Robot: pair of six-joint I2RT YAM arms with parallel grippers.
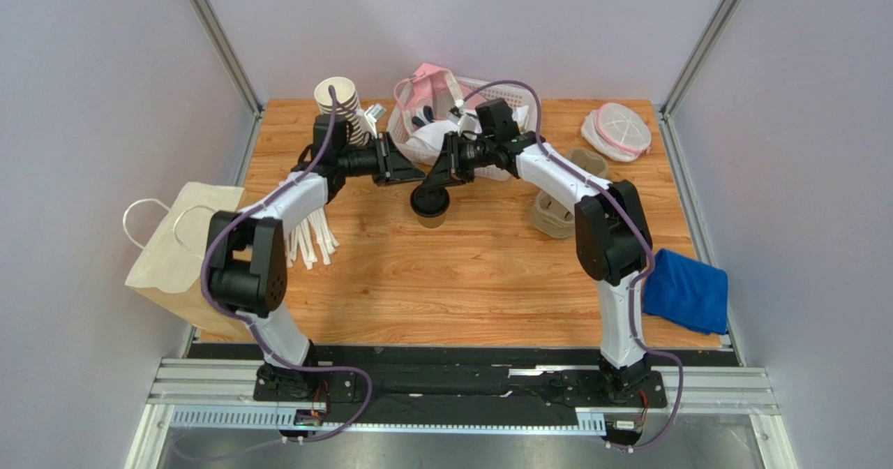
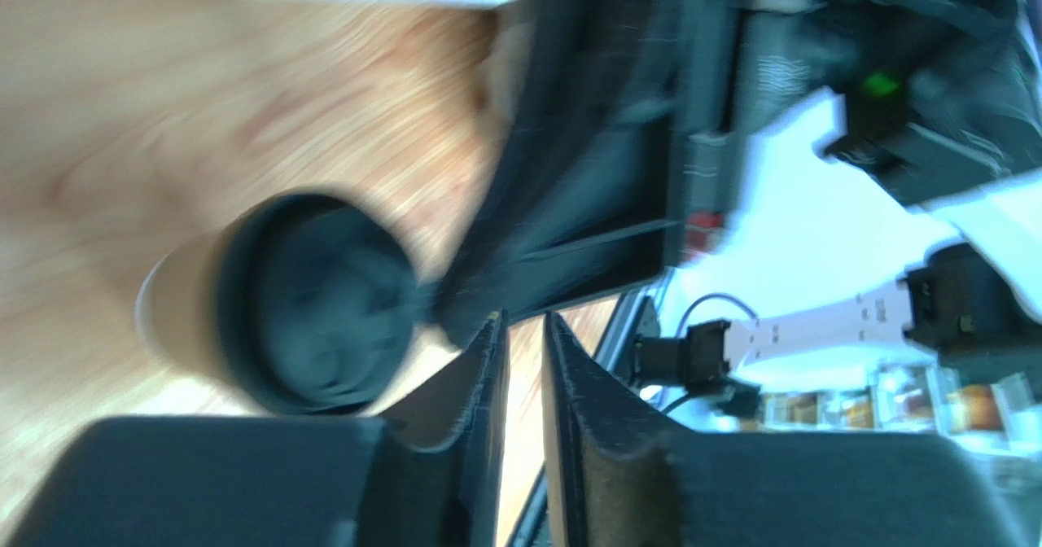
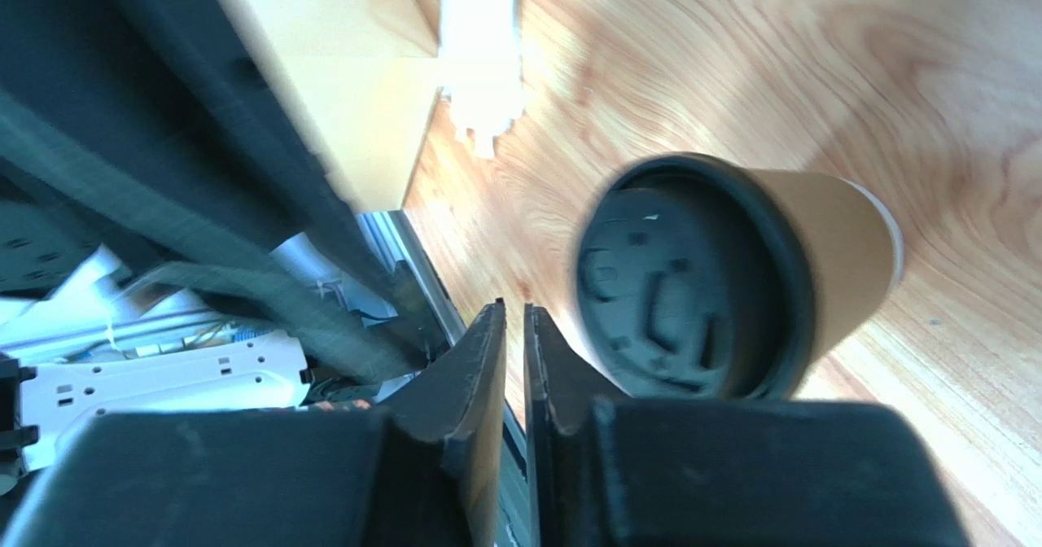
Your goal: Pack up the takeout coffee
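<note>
Nearest me, at the left edge of the overhead view, the kraft paper bag point(image 1: 183, 247) lies at the border of the table point(image 1: 503, 281), well apart from what I need. Further in, at the centre of the frame, the takeout coffee point(image 1: 430, 202) stands upright on the wood with its black lid on. My left gripper point(image 2: 524, 327) and right gripper point(image 3: 514, 315) meet just above and behind it. Each has its fingers drawn nearly together with nothing between them, so neither holds the cup. The left wrist view is blurred, so the slim gap there may be wider than it looks. Beyond, along the upper edge, are the stack of paper cups point(image 1: 341, 101) and the white basket point(image 1: 503, 101).

My worry is that closed fingers this close could nudge the cup sideways and tip it. My wrists are also crowded and could clash. If I grip by the lid, it may pop off.
</note>
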